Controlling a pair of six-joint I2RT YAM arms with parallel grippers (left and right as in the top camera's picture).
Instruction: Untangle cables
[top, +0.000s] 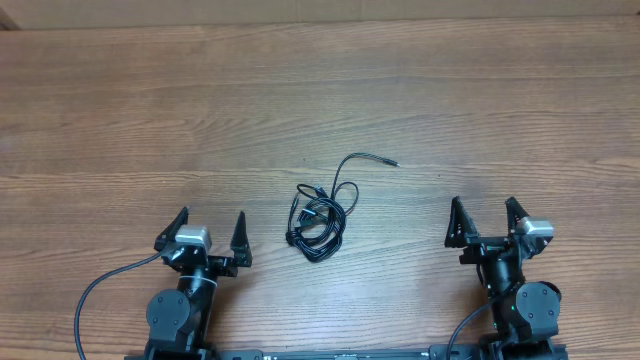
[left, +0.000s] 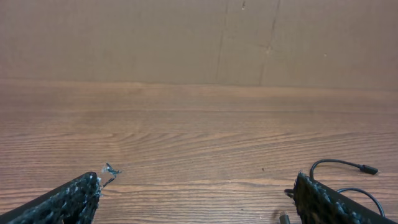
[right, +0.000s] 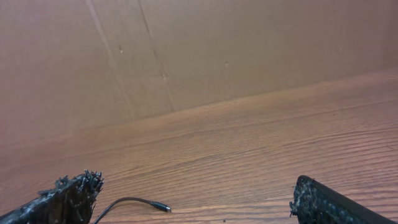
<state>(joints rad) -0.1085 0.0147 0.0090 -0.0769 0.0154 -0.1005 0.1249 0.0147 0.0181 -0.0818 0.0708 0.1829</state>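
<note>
Cables (top: 320, 215) bunched in one loose black tangle, mid tabletop (top: 150, 110).
Tangle sits between left fingers (top: 241, 240) and right fingers (top: 456, 228), well apart from both; one plug end trails out toward the far right. Both pairs spread wide, holding nothing.

Robot test bench: wood-grain table (top: 150, 110), cardboard backdrop (left: 124, 37).

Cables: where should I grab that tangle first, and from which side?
Probably the loose strand arcing toward the plug, from above with the right gripper: it lies alone on the bare table, while the rest is a bunched coil.
</note>
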